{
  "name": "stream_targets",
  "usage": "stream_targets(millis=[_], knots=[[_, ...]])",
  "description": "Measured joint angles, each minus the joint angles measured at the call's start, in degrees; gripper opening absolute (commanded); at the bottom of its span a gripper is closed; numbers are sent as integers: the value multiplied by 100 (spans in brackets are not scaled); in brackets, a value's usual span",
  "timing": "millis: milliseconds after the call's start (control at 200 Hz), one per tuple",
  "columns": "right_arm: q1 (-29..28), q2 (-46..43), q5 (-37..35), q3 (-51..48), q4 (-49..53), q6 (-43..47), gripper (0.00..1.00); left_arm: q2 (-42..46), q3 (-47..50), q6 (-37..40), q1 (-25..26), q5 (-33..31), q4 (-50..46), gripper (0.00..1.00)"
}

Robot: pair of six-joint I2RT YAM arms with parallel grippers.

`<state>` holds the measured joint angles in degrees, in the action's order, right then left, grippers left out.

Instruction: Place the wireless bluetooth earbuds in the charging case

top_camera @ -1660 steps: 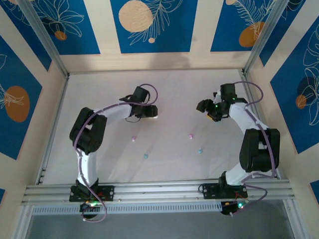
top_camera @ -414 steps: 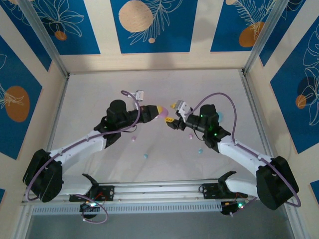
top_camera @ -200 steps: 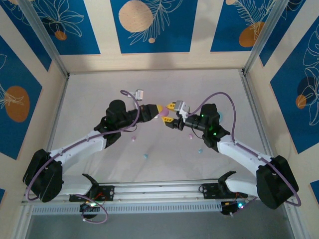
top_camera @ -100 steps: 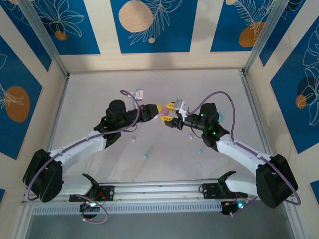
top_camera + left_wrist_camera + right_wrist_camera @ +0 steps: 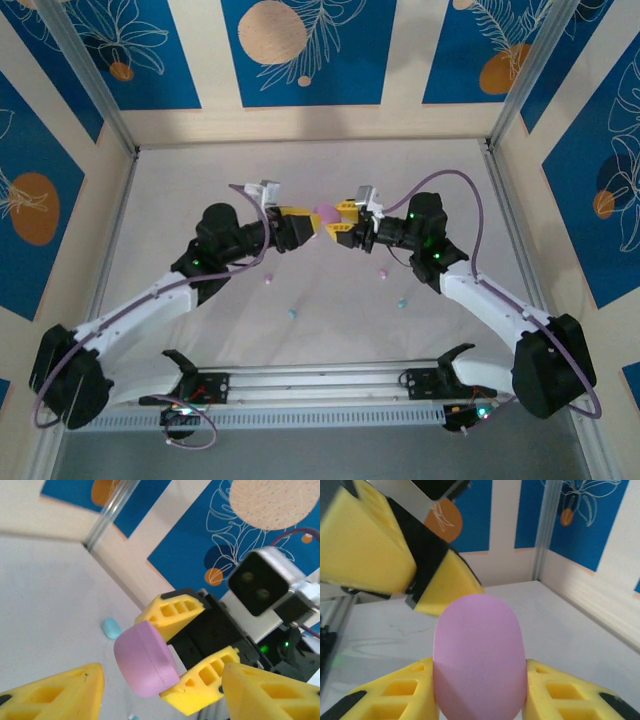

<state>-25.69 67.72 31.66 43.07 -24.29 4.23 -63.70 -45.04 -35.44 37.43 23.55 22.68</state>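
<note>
A pink charging case (image 5: 326,214), its lid closed, hangs above the middle of the table between the two arms. My right gripper (image 5: 339,224) is shut on it, with yellow fingers pressed on both sides of the case (image 5: 479,645). My left gripper (image 5: 306,222) faces it with its jaws wide apart, clear of the case (image 5: 142,657). Tiny earbuds lie on the table below: a pink one (image 5: 267,279), a teal one (image 5: 292,312), another pink one (image 5: 381,272) and another teal one (image 5: 402,302).
A light blue oval piece (image 5: 111,628) lies on the table beyond the case, toward the back right wall. Patterned blue walls and metal posts (image 5: 100,100) close in the table on three sides. The arm bases sit on the front rail (image 5: 320,380).
My left gripper has opened and let go of the pink case. My right gripper has closed on it. My right wrist has shifted slightly toward the back, my left wrist slightly to the left.
</note>
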Motion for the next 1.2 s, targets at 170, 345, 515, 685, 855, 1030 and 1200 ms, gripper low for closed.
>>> stream_targets(millis=[170,345,515,685,855,1030,1200], knots=[[125,37,817,345,562,-111,37,990,494,1939,0,-103,-48,68],[133,98,1408,535,986,-107,37,979,544,3296,0,400,-422,67],[83,195,1705,881,1563,260,37,612,542,3639,0,885,-575,66],[-24,271,1873,1169,2186,809,37,463,531,3644,0,1200,-514,64],[-55,321,1941,1244,2527,1176,37,352,455,3578,0,1397,-417,62],[-55,433,1965,1335,2787,1456,37,251,391,3506,0,1488,-299,59],[-55,487,1987,1497,3091,1725,37,144,284,3429,0,1539,-254,52]])
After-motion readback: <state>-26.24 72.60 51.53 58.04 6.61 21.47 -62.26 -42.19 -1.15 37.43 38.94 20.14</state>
